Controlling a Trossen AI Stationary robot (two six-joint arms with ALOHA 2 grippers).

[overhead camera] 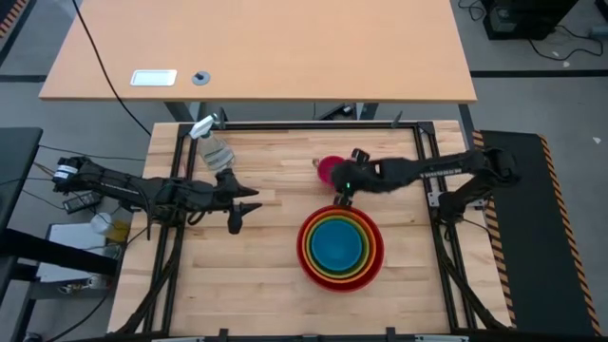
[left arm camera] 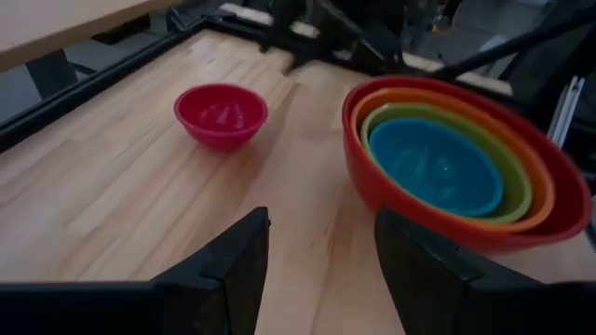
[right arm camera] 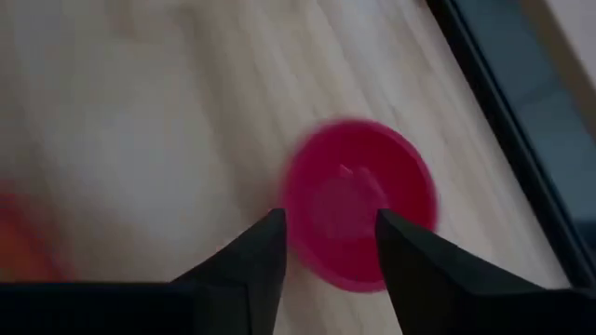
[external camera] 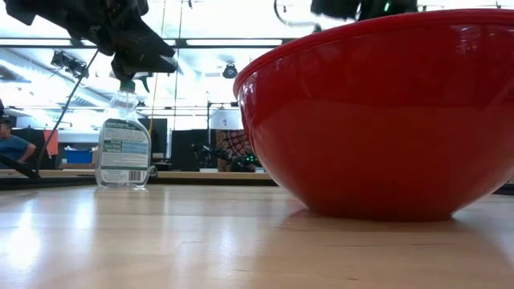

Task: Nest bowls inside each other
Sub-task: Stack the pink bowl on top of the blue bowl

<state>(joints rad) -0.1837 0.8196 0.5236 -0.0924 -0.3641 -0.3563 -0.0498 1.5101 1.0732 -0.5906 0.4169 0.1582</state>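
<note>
Right wrist view: my right gripper (right arm camera: 328, 244), jaws parted, hovers over the magenta-pink bowl (right arm camera: 358, 200), last unnested; next, descend and grip its rim.

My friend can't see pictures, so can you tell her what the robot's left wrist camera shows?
A small pink bowl sits alone on the wooden table. Beside it, blue, green and orange bowls sit nested inside a big red bowl. The open left gripper shows at the bottom.

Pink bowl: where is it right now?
In the high view the pink bowl sits alone on the table, just beyond the nested stack toward the far edge, with the open right gripper directly above it.
</note>
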